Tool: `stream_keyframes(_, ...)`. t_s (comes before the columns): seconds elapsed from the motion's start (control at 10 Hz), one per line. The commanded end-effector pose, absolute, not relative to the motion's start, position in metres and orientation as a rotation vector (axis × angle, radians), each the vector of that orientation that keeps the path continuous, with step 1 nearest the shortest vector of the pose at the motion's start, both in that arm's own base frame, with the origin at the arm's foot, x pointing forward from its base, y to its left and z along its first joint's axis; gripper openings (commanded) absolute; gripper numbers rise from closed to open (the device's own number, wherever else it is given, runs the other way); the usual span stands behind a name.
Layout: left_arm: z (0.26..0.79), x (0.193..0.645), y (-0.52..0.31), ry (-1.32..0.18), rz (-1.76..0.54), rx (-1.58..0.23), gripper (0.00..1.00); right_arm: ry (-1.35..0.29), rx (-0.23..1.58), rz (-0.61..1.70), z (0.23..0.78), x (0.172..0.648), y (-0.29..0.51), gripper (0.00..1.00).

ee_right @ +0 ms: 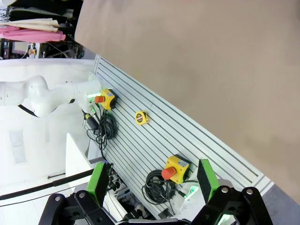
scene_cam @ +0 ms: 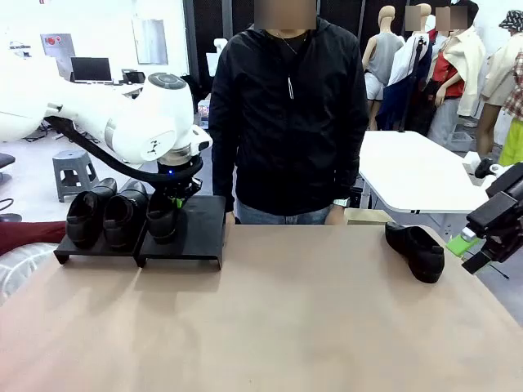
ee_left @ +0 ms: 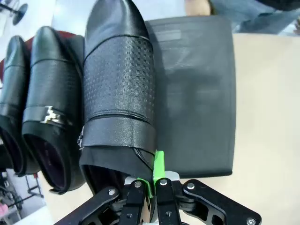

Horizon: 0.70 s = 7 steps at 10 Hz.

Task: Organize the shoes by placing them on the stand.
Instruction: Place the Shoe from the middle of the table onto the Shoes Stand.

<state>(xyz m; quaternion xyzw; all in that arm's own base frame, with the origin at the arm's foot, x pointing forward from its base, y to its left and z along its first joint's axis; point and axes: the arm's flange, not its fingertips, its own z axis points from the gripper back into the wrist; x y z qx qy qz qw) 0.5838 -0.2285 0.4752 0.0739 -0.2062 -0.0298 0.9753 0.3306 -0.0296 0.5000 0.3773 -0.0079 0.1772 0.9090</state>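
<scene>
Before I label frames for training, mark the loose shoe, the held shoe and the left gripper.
loose shoe [scene_cam: 415,249]: front view, its upper.
held shoe [ee_left: 119,79]: left wrist view, embossed vamp.
left gripper [ee_left: 150,180]: left wrist view, midway between fingertips.

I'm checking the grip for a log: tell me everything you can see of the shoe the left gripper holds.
The held shoe is black, slightly glossy, leather-looking: smooth rounded toe, a middle panel embossed with small squares, a plain band at the open collar. It is held just above the left half of the right platform, toe away from the left gripper, whose green pads are shut on the collar's rim. Its side sits close against the buckled shoe beside it.
</scene>
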Motion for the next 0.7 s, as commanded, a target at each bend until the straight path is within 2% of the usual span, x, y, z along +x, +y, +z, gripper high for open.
stream_keyframes(0.0,0.470,0.581,-0.213,-0.437,-0.070,0.143,0.00,-0.022,0.780,0.393,0.501,0.330,-0.033,1.00)
stream_keyframes(0.6,0.454,0.596,-0.214,-0.449,-0.018,0.209,0.00,-0.022,0.780,0.393,0.501,0.330,-0.033,1.00)
